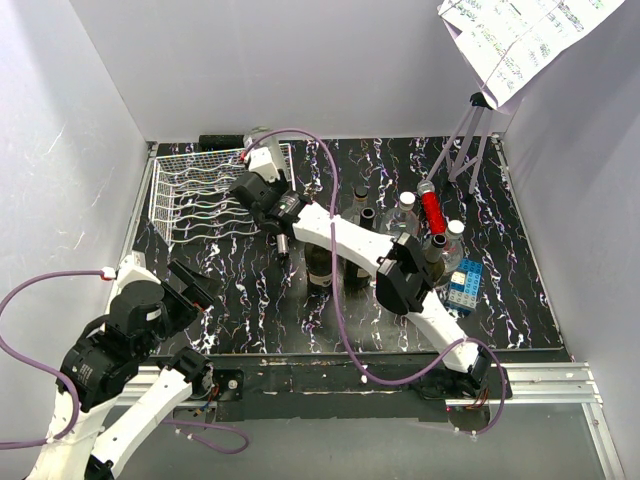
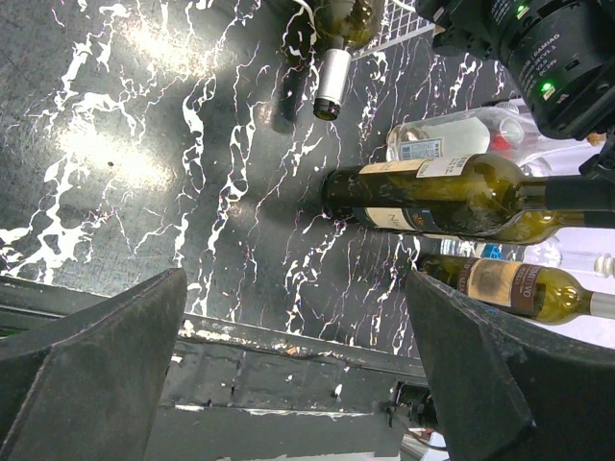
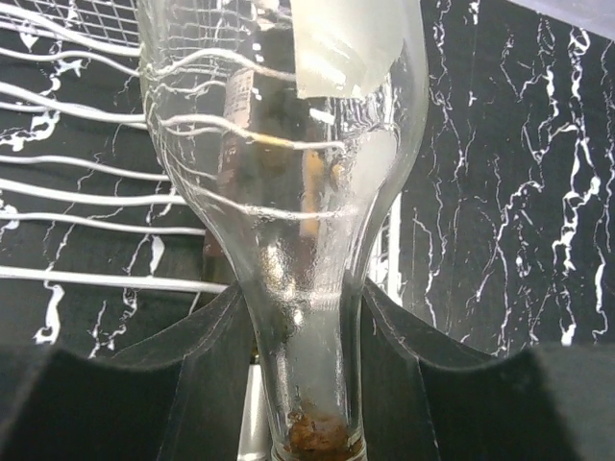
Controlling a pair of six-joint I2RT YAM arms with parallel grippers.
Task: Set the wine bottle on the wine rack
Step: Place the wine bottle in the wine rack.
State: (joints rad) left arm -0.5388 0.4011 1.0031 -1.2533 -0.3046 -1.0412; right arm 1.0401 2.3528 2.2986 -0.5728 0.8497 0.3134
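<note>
- Right gripper (image 3: 304,322) part-closed on the neck of the clear glass wine bottle (image 3: 288,182).
- Bottle body reaches beyond the fingers, over the right edge of the white wire wine rack (image 1: 200,195), upper left of the overhead view.
- Left gripper (image 2: 293,351) wide open and empty, lower left.

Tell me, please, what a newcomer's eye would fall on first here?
The right gripper clamps a clear wine bottle by its neck at the right edge of the white wine rack, far left on the table. Upright bottles cluster mid-table; the left gripper hangs open near the front.

Black marbled table (image 1: 540,300), wine rack (image 1: 200,200), standing bottles (image 1: 358,205), blue block (image 1: 464,287)
</note>
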